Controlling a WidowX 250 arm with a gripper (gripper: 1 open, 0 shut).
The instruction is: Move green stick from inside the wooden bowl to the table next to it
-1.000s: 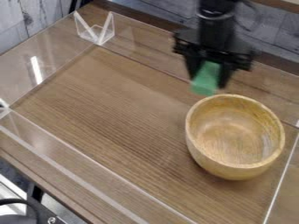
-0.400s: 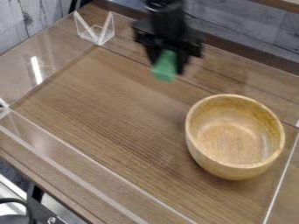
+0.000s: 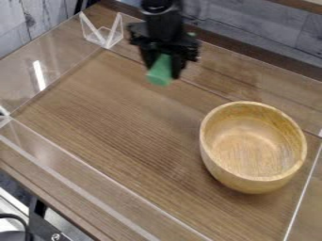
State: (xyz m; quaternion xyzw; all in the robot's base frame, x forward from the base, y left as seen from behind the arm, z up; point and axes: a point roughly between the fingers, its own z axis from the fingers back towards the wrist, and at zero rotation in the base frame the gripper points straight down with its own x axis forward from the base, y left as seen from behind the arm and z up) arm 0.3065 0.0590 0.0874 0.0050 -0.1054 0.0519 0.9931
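Moved left across the far side of the table (image 3: 113,132) over the last second: tool (image 3: 163,68) first sat just above the far-left rim of the bowl (image 3: 255,146), then farther left, now well clear of it. Clamped shut on the stick (image 3: 161,72), which hangs from the black fingers, tilted a little, its lower end pointing down at the wood. Slowed lately; barely any shift between the last two views, mostly the first leg of the sweep.

Bowl unmoved at the near right, and empty inside, bare grain showing. Stick therefore out of the bowl already, held over open tabletop to the far left of it, not resting on anything yet as far as can be told; no clear contact between its lower end and the surface.

Means the lift-out and carry look done. Remaining, by judgement: lower the last bit, let go, back away. Possibly carried farther from the bowl than "next to it" strictly needs, though still the same table. Risk on release: tilted stick may tip or slide when dropped from a height rather than set flat.
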